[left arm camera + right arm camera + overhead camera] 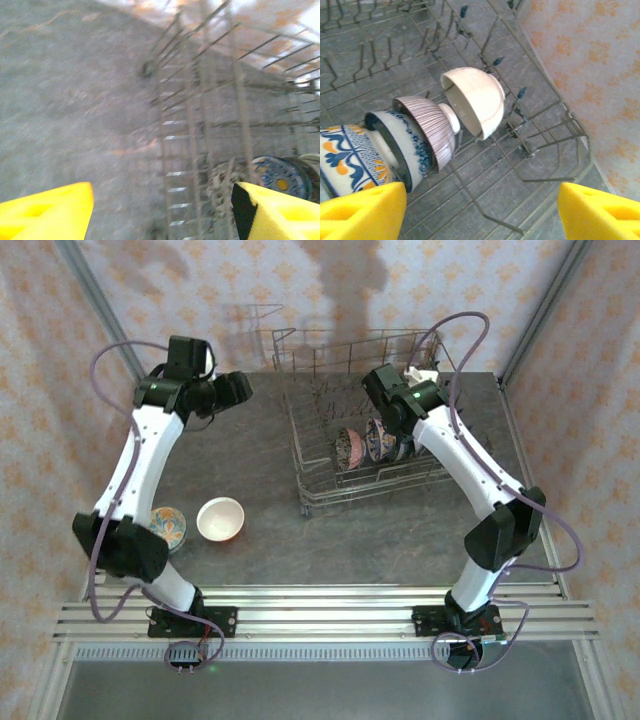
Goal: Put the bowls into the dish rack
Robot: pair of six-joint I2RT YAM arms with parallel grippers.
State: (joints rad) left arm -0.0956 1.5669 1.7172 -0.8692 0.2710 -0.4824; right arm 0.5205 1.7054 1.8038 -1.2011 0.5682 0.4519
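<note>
Five bowls point(427, 125) stand on edge in the dish rack point(298, 455); a white bowl point(221, 519) and a patterned bowl point(167, 525) wait by the table's point(380, 540) near-left edge; left gripper point(162, 205) and right gripper point(481, 202) both gape empty

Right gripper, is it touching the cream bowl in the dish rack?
Apart. The right wrist view shows the right gripper open. Its yellow fingers sit at the bottom corners, with a clear gap up to the cream bowl.
</note>
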